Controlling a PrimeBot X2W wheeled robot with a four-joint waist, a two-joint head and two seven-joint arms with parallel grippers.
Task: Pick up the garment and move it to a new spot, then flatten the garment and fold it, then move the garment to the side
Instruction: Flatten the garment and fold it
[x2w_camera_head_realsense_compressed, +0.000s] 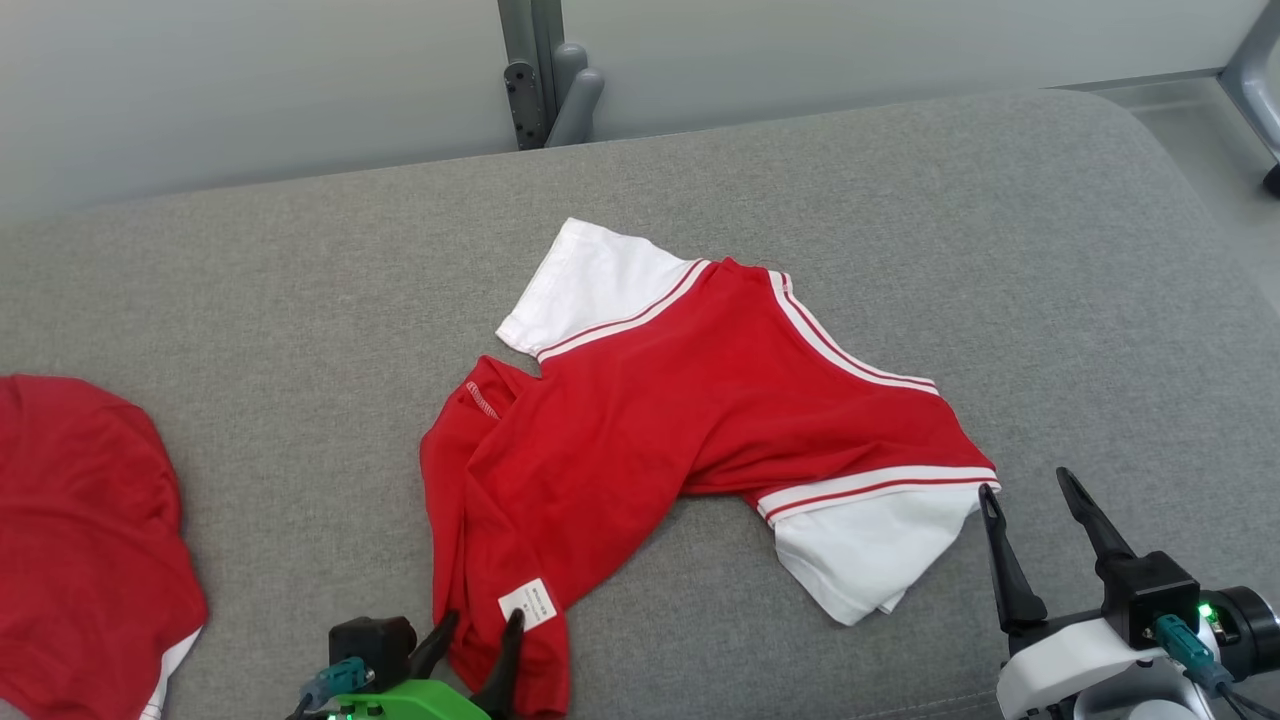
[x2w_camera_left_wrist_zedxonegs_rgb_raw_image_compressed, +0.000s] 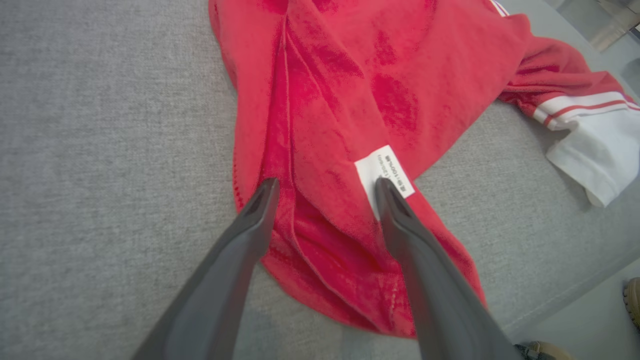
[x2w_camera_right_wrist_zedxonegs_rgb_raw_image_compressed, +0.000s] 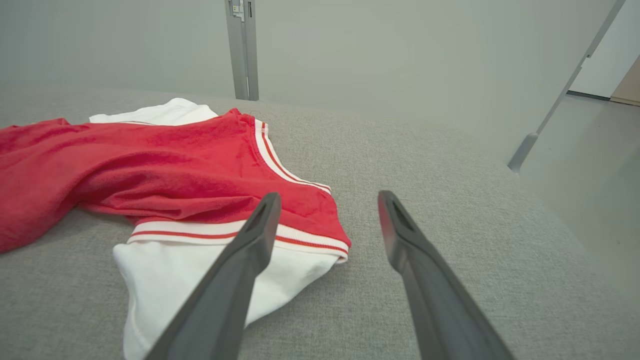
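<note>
The red shirt with 2 white sleeves lies crumpled in the middle of the grey cushion. Its bottom edge points at the robot's left side, and its body runs up and away to the right. The left gripper is wide open right over that bottom edge, with 1 finger by the small white label. It holds nothing yet. The right gripper is wide open too, just beside the near white sleeve. The left one is nearer, so I think it grabs first.
</note>
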